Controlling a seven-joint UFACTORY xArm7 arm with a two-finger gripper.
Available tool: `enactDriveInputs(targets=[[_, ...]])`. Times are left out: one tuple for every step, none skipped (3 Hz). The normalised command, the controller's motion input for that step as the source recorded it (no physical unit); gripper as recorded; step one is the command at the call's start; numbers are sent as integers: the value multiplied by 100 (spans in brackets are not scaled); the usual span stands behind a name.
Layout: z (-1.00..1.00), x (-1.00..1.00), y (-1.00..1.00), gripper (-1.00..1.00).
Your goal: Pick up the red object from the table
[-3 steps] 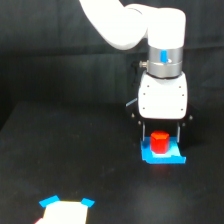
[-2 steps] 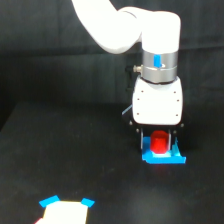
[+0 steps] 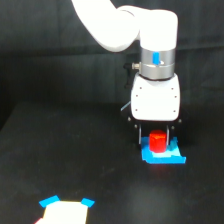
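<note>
The red object (image 3: 158, 142) is a small red-orange block standing on a flat bright blue patch (image 3: 163, 156) on the black table (image 3: 75, 150), at the exterior view's right. My gripper (image 3: 156, 140) hangs from the white arm directly above it. Its dark fingers (image 3: 139, 136) reach down on either side of the block, with a small gap showing only on the left side. The jaws are open around the block, which rests on the patch. The white gripper body (image 3: 155, 100) is above the block's top edge.
A white piece with bright blue corners (image 3: 65, 210) lies at the near edge, at the exterior view's lower left. The backdrop behind the table is as dark as the table.
The gripper has come down a little and shifted slightly to the exterior view's left, so its fingers now flank the red block. The block has shifted slightly to the left; the blue patch has not moved.
</note>
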Motion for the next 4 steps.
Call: enactDriveInputs(targets=[[-100, -52, -100, 39], [-9, -39, -20, -100], [20, -14, -35, -100], [100, -12, 23, -82]])
